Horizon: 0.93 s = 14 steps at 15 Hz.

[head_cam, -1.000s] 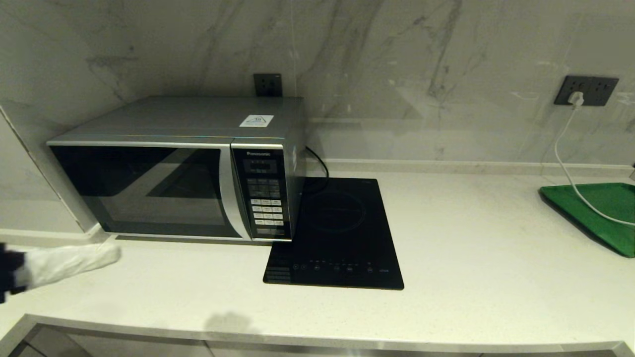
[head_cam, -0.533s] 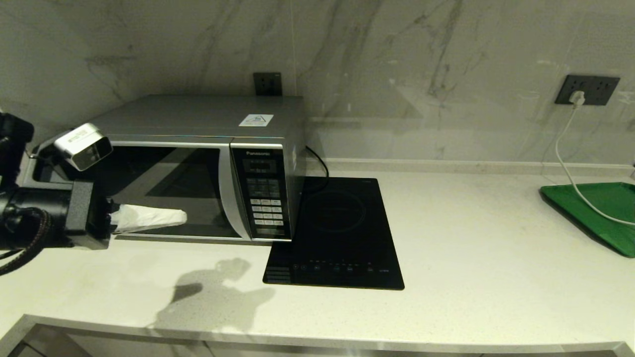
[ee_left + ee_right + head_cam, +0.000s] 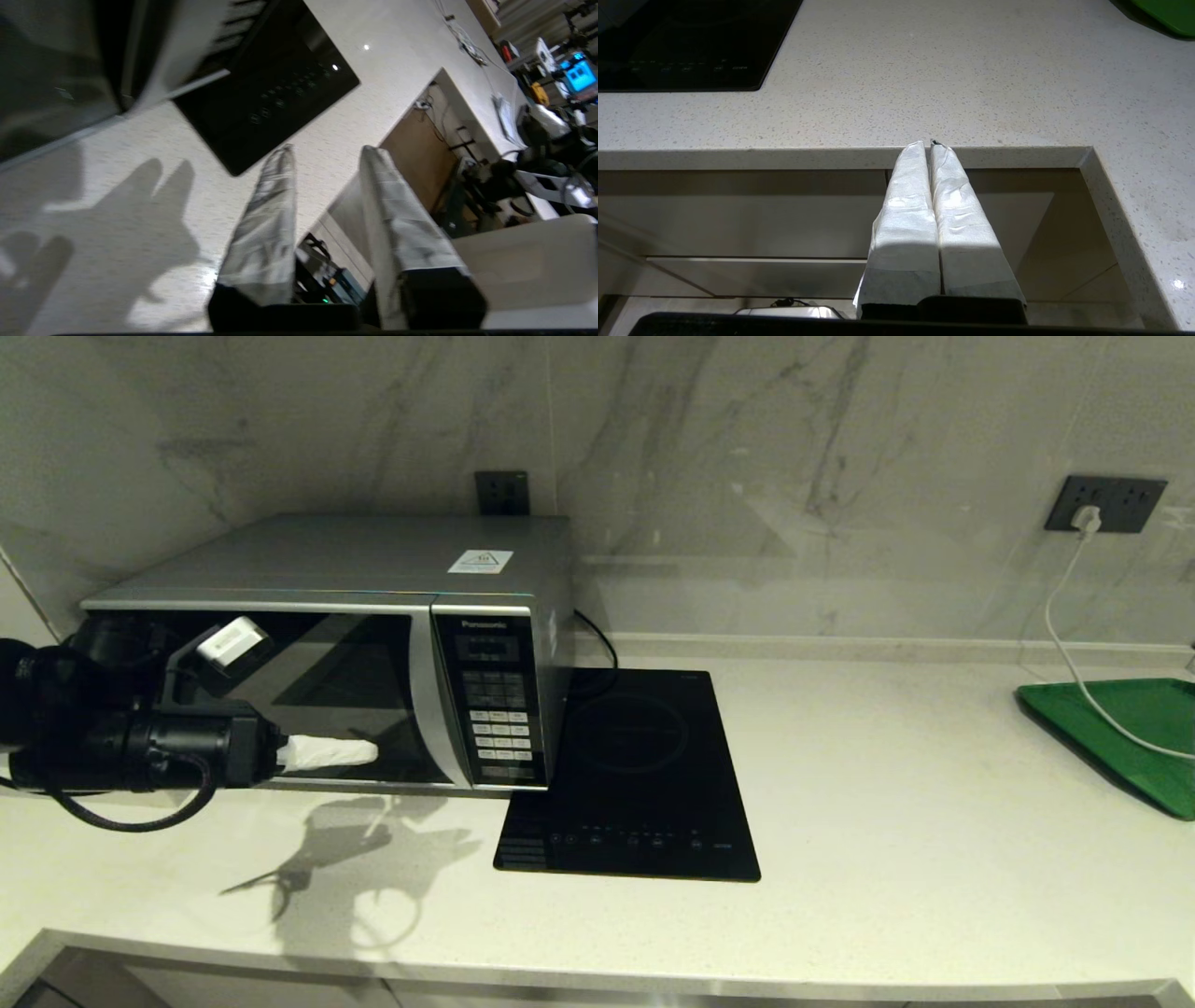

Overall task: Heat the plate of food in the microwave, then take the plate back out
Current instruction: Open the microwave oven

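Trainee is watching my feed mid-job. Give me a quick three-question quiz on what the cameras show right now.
1. True or false: the dark glass door of the large silver Panasonic microwave is open.
2. The left hand, fingers apart, is: A) in front of the microwave's door; B) over the flat black glass hob; C) on the green rectangular tray.
3. Fill in: the right hand, parked at the front edge of the speckled white counter, has its fingers ____.

Key: 1 false; 2 A; 3 together (shut).
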Motion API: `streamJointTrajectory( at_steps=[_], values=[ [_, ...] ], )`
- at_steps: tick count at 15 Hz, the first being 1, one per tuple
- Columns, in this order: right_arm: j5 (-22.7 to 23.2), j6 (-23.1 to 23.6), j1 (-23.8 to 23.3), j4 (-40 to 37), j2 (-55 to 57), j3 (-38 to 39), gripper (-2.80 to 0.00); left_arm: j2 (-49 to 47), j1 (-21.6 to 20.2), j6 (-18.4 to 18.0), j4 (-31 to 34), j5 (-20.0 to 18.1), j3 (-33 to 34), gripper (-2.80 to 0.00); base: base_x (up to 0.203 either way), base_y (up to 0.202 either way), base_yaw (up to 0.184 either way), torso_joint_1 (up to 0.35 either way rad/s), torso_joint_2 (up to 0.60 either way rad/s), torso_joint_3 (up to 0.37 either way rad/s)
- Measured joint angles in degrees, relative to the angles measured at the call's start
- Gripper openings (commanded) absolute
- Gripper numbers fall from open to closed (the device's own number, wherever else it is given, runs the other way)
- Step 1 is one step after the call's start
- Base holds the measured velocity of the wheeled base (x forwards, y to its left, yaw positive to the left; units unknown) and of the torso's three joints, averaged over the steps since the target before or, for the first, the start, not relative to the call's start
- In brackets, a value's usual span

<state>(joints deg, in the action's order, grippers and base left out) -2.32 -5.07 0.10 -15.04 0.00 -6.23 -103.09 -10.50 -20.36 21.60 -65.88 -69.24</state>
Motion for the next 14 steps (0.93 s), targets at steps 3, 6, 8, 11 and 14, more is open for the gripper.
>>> streamJointTrajectory(
  at_steps=[3, 6, 8, 11, 14],
  values=[
    [0.0, 0.0, 0.0, 0.0, 0.0, 0.0, -2.80, -2.6, -1.6, -1.0, -4.4, -2.4, -0.1, 0.00, 0.000, 0.000, 0.000, 0.000, 0.00, 0.000],
    [0.0, 0.0, 0.0, 0.0, 0.0, 0.0, -2.80, -4.6, -2.4, -2.8, -11.9, -5.5, -0.1, 0.00, 0.000, 0.000, 0.000, 0.000, 0.00, 0.000],
    [0.0, 0.0, 0.0, 0.0, 0.0, 0.0, -2.80, -5.9, -2.0, -3.6, -15.5, -5.6, -0.3, 0.00, 0.000, 0.000, 0.000, 0.000, 0.00, 0.000],
    [0.0, 0.0, 0.0, 0.0, 0.0, 0.0, -2.80, -8.3, -0.8, -4.2, -22.4, -6.0, -0.5, 0.00, 0.000, 0.000, 0.000, 0.000, 0.00, 0.000],
    [0.0, 0.0, 0.0, 0.0, 0.0, 0.0, -2.80, -10.2, 1.0, -4.3, -26.1, -5.9, -1.3, 0.00, 0.000, 0.000, 0.000, 0.000, 0.00, 0.000]
  ],
)
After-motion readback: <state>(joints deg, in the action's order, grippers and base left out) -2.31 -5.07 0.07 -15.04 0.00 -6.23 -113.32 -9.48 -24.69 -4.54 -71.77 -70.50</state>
